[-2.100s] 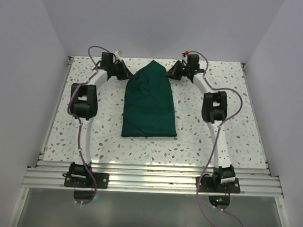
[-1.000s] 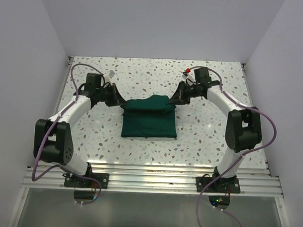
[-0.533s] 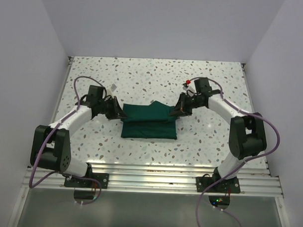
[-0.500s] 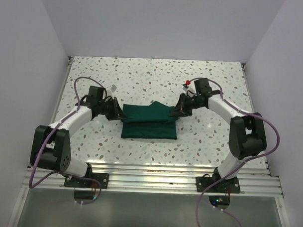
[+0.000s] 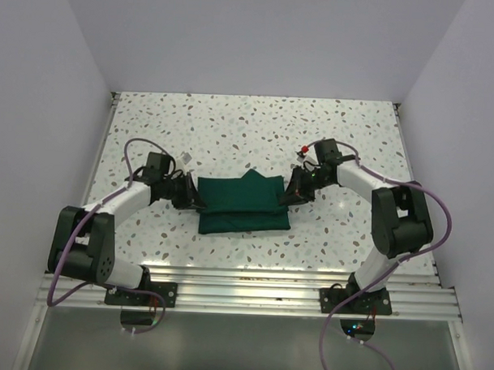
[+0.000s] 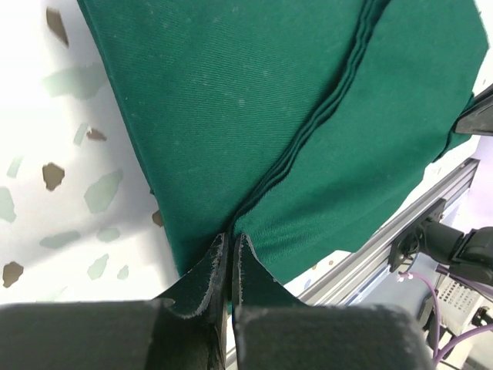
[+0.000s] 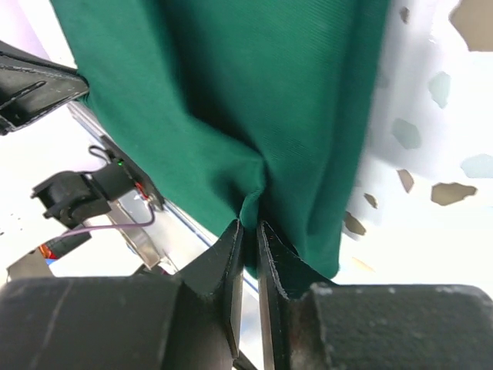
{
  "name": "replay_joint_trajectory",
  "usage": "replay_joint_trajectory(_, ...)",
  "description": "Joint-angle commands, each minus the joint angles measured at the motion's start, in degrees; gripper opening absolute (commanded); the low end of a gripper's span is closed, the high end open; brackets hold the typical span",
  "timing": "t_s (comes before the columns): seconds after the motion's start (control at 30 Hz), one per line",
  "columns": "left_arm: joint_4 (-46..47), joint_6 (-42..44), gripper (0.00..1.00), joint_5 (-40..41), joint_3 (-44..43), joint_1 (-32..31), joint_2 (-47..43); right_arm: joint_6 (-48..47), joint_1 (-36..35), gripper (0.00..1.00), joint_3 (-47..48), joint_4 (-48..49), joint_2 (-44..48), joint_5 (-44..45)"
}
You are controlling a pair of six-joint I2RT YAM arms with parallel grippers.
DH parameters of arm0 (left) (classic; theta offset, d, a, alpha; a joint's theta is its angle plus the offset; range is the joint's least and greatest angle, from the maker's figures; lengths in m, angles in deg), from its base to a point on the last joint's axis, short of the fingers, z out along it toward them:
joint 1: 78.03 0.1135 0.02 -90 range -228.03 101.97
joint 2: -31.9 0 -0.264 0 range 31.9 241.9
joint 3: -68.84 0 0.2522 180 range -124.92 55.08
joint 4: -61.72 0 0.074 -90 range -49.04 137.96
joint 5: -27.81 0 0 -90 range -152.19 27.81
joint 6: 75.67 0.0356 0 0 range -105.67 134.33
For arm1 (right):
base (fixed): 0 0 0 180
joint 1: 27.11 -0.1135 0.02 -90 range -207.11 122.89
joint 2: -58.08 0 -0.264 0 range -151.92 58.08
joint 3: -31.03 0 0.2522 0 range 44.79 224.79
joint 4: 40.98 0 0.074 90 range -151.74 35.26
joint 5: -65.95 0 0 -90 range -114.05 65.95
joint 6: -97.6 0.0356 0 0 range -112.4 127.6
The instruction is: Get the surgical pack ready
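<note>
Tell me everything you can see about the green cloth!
The green cloth is dark green woven fabric, folded into a flat rectangular bundle, with layered edges showing along one fold. It lies near the middle of the speckled table. The left gripper pinches its left edge and the right gripper pinches its right edge, where the fabric puckers. Nothing wrapped inside it can be seen.

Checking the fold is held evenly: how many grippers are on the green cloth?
2: the left gripper pinches the green cloth at its left edge, the right gripper at its right edge.
</note>
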Motion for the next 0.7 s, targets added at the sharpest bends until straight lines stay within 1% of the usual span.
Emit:
replay_joint_trajectory(0.0, -0.8, 2.5, 0.00, 1.0, 1.7, 0.3, -1.8, -3.0, 0.2, 0.15, -0.1, -3.1, -0.8, 2.5)
replay_joint_trajectory(0.07, -0.3, 2.3, 0.00, 0.4, 2.5, 0.3, -1.8, -2.9, 0.3, 0.17, -0.4, -3.1, -1.2, 2.6)
replay_joint_trajectory(0.1, -0.2, 2.1, 0.02, 0.3, 2.7, 0.3, -1.7, -3.0, 0.3, 0.18, -0.5, -3.2, -1.4, 2.7)
replay_joint_trajectory(0.13, 0.0, 2.1, 0.12, 0.1, 3.0, 0.3, -1.8, -3.3, 0.2, 0.19, -0.5, -3.5, -1.5, 2.9)
replay_joint_trajectory(0.2, -0.2, 2.5, 0.24, -1.2, 2.9, 0.3, -2.2, -4.5, 0.3, 0.23, 0.3, -4.5, -1.3, 3.1)
replay_joint_trajectory(0.23, -0.3, 2.7, 0.38, -1.5, 2.7, 0.3, -2.7, -5.2, 0.2, 0.29, 0.8, -4.9, -0.3, 3.2)
replay_joint_trajectory(0.3, -1.1, 3.2, 0.51, -1.3, 1.7, 0.3, -4.9, -6.9, -0.1, 0.36, 3.1, -5.1, 1.0, 3.2)
replay_joint_trajectory(0.33, -1.6, 3.4, 0.60, -1.0, 1.1, 0.3, -6.3, -7.2, -0.3, 0.46, 5.0, -4.5, 2.3, 3.2)
replay_joint_trajectory(0.4, -3.2, 3.9, 0.67, -0.1, -0.8, 0.3, -7.3, -6.5, -0.9, 0.54, 7.0, -2.7, 2.8, 2.1)
replay_joint_trajectory(0.43, -3.7, 3.9, 0.68, 0.6, -1.4, 0.3, -8.2, -5.9, -1.3, 0.56, 8.1, -0.2, 3.0, 1.8)
replay_joint_trajectory(0.47, -4.0, 3.7, 0.68, 1.0, -2.2, 0.3, -8.9, -5.2, -2.4, 0.66, 9.3, 1.7, 2.9, 2.5)
replay_joint_trajectory(0.53, -4.5, 3.1, 0.69, 2.5, -2.9, 0.3, -10.2, -5.1, -3.6, 0.76, 11.4, 5.3, 2.2, 4.2)
replay_joint_trajectory(0.6, -4.7, 1.8, 0.70, 3.6, -3.4, 0.3, -11.3, -6.6, -5.2, 0.85, 13.7, 6.3, -1.6, 4.3)
replay_joint_trajectory(0.67, -5.5, 0.9, 0.70, 5.1, -3.2, 0.3, -13.1, -8.2, -6.0, 0.88, 17.8, 6.1, -6.4, 5.1)
